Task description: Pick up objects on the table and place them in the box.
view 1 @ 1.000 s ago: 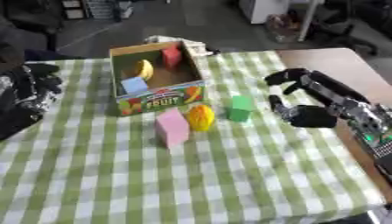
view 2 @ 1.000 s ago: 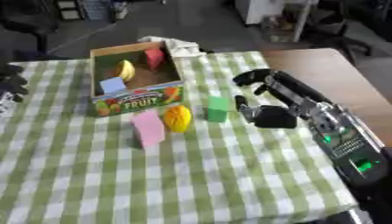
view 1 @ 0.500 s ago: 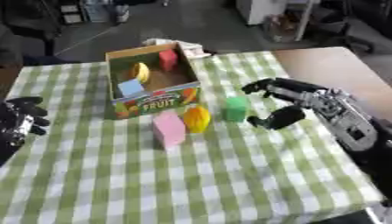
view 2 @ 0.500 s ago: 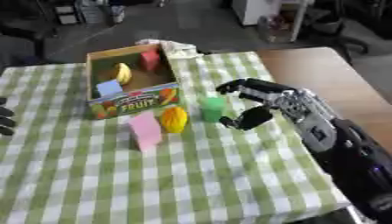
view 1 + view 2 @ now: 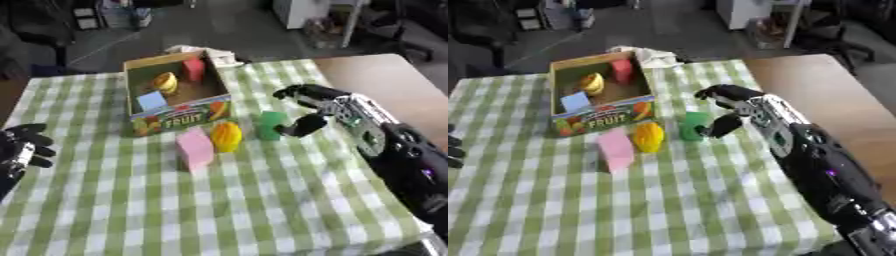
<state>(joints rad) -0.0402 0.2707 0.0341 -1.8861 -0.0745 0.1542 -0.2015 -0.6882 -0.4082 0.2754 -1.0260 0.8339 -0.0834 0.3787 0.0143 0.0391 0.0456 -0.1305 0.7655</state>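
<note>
Risk was tipping the green block (image 5: 270, 124): my right hand (image 5: 308, 107), fingers spread wide, sat just beside it, holding nothing. Block stood near the yellow fruit (image 5: 226, 136), short of the fruit box (image 5: 179, 119). Left hand (image 5: 21, 148) idled, fingers spread wide.

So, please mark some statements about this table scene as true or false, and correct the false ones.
1. The right hand is beside the green block. True.
2. The box is empty. False: it holds a red, a yellow and a blue piece.
3. The pink block stands on the checked cloth, outside the box. True.
4. The left hand holds the yellow object. False: it is at the left edge, far from it.
</note>
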